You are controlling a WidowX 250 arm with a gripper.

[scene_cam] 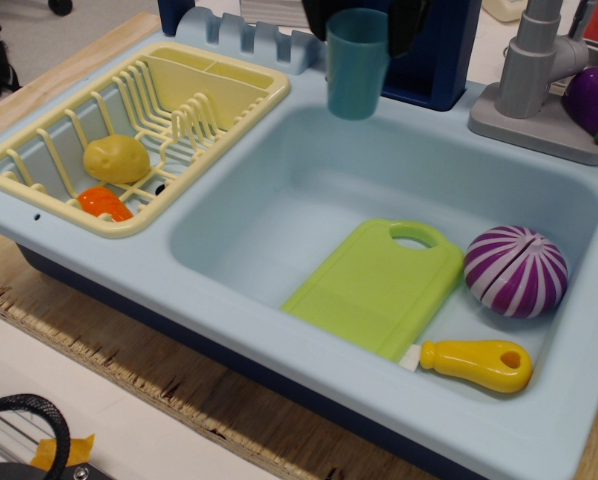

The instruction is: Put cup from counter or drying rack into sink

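The teal-blue cup (356, 70) hangs upright in the air over the back edge of the pale blue sink (279, 190), its base clear of the counter (129, 260). My gripper (359, 22) comes down from the top edge, and its black fingers (405, 25) are closed on the cup's rim from both sides. Most of the gripper is cut off by the frame. The pale yellow drying rack (39, 185) sits at the left and holds no cup.
In the sink lie a green cutting board (374, 290), a purple onion (516, 271) and a yellow-handled knife (476, 364). The rack holds a yellow potato (116, 159) and an orange piece (103, 203). A grey faucet (539, 80) stands at the back right.
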